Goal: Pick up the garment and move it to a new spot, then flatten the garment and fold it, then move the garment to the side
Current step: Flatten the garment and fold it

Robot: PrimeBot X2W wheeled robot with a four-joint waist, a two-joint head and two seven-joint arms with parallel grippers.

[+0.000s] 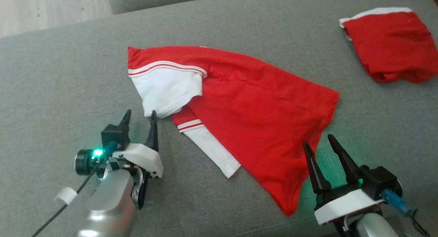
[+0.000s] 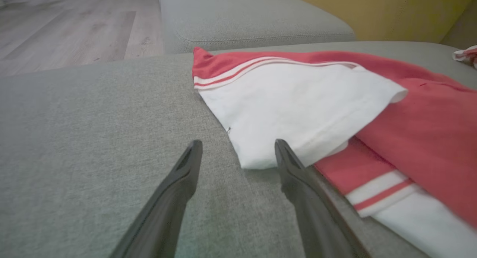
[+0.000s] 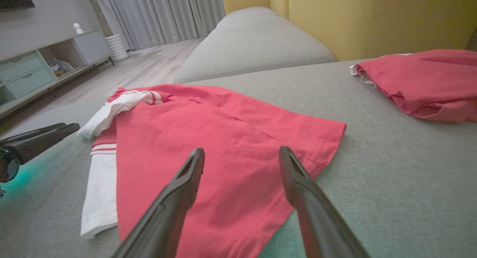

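Note:
The garment is a red shirt with white striped sleeves, lying partly folded on the grey sofa seat. One white sleeve is folded over the red body. My left gripper is open just beside that sleeve's lower edge, the sleeve's corner between its fingers. My right gripper is open at the shirt's lower right hem, one finger over the red cloth, the other over the sofa. The left gripper's fingers show at the left edge of the right wrist view.
A second red garment lies folded at the far right of the seat, also seen as a red bundle. Another grey cushion and a yellow backrest lie beyond. Wooden floor runs past the seat's left edge.

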